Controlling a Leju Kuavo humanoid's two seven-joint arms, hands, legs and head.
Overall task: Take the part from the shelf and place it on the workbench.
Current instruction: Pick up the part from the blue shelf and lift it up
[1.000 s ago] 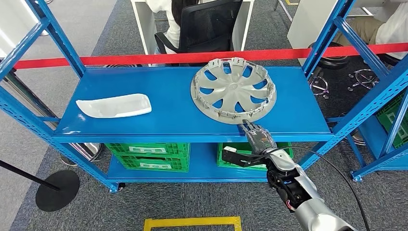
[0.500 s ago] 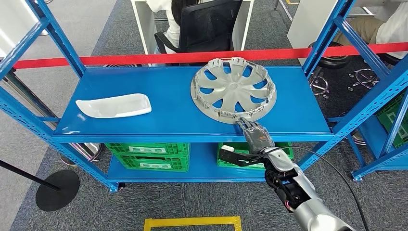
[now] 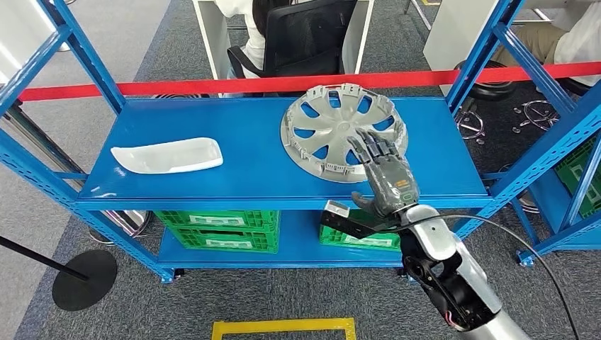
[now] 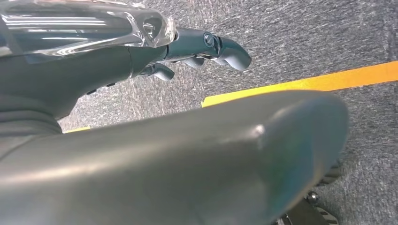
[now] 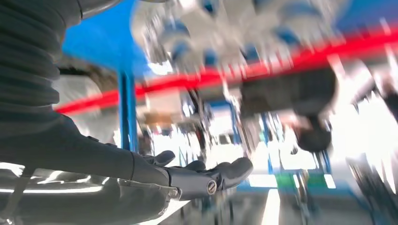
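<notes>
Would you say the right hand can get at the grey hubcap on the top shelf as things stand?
Probably yes. The right hand is raised open over the near edge of the hubcap, which lies alone on that side of the shelf; nothing stands between them. Whether it touches is unclear.

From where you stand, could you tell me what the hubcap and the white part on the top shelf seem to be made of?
The hubcap looks like moulded plastic with a matte silver-grey finish: thin spokes, clip tabs round its rim. The white part looks like glossy plastic, smooth with soft highlights; it could be painted.
</notes>
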